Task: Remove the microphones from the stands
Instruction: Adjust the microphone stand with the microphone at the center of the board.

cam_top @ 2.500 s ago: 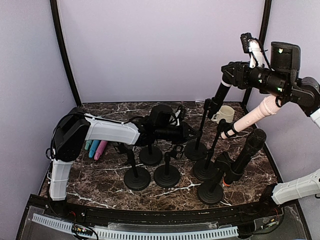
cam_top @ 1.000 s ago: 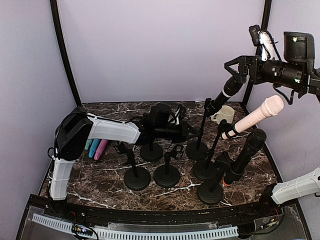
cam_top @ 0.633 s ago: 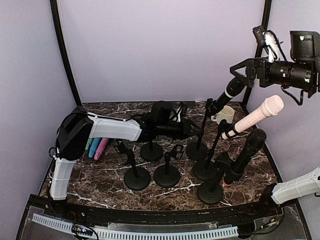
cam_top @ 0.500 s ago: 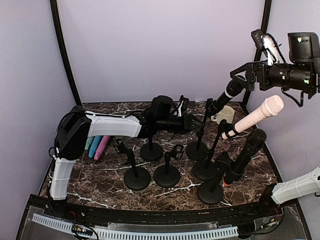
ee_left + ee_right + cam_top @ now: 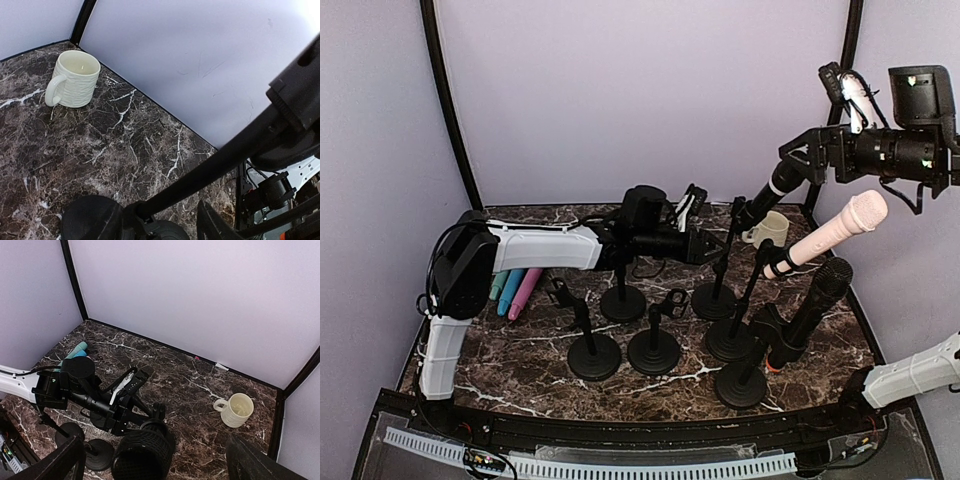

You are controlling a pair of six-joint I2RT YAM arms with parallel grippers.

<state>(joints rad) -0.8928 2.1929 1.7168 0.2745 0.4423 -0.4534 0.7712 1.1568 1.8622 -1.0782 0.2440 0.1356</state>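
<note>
Up by the rear right corner, R gripper hangs high w/ jaws spread fully wide. The mesh head of the black mic sits between the fingers but clear of both, so nothing is gripped; the mic sits tilted in the clip atop its stand, head up to the right, nr the cream mug. L gripper reaches across the marble table to approx mid-height on that stand's pole, jaws partway apart & clamped on nothing, while a pink mic & a second dark mic sit in stands nearer the front right.
</note>
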